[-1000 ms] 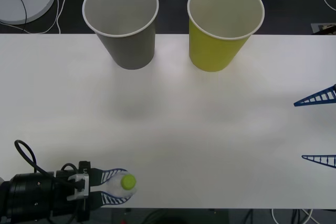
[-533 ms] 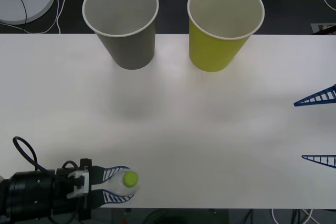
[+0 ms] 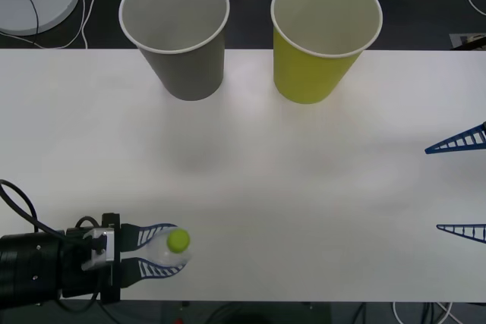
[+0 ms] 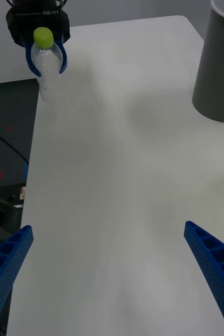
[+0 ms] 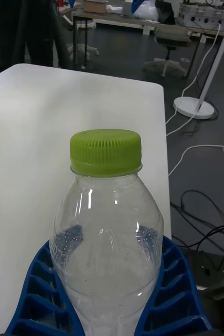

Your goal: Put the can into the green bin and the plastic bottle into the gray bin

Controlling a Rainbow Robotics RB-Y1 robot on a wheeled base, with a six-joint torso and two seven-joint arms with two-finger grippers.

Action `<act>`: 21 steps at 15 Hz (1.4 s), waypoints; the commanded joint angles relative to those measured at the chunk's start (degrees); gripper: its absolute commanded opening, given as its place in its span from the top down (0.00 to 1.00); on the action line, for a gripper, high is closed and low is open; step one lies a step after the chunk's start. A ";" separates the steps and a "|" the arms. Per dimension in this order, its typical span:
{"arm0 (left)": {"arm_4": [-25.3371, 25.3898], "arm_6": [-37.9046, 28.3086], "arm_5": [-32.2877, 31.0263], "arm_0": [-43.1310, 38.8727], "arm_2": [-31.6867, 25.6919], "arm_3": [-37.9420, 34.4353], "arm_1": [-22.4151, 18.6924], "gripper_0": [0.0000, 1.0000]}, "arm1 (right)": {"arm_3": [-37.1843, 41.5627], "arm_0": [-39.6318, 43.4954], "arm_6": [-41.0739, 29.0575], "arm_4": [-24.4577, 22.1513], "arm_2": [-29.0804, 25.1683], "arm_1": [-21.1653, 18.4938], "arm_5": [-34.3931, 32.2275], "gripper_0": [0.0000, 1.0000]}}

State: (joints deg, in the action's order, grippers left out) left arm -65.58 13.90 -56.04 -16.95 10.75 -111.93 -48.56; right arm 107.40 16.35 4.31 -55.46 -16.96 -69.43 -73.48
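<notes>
The left gripper (image 3: 168, 254) sits at about 7 o'clock on the white tabletop (image 3: 304, 187), near its front edge. Its blue ribbed jaws are clenched on the plastic bottle (image 3: 173, 246), one jaw on each side of the clear body. In the left wrist view the bottle (image 5: 109, 231) stands upright between the two jaws, its lime-green cap (image 5: 106, 151) uppermost. In the right wrist view the same bottle (image 4: 46, 65) shows held at its upper body. Whether its base touches the tabletop is hard to judge; it seems to hang just off the surface.

The gray bin (image 3: 178, 32) stands upright at about 11 o'clock, at the far edge of the tabletop, white inside. The green bin (image 3: 323, 36) stands upright at about 1 o'clock, just beside the gray one but apart from it. Both are well apart from the bottle.

The right gripper (image 3: 461, 185) is at 3 o'clock, at the tabletop's edge. Its jaws are released, spread wide with nothing between them, as the right wrist view confirms (image 4: 112, 273).
</notes>
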 commanded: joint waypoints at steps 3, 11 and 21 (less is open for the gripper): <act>-0.25 -6.87 2.52 -0.01 -3.01 -3.38 -5.50 1.00 | 0.00 0.00 0.00 0.00 0.00 0.00 0.00 0.00; 2.04 -18.91 2.61 -0.01 -12.94 -4.52 -13.67 1.00 | 0.00 0.00 0.00 0.00 0.00 0.00 0.00 0.00; 0.63 -36.49 2.52 -0.01 -25.07 -3.73 -21.84 1.00 | 0.00 0.00 0.00 0.00 0.00 0.00 0.00 0.00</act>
State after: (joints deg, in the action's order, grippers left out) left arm -64.97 -21.45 -53.51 -17.01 -13.58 -115.93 -69.67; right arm 107.40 16.35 4.31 -55.46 -16.96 -69.43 -73.48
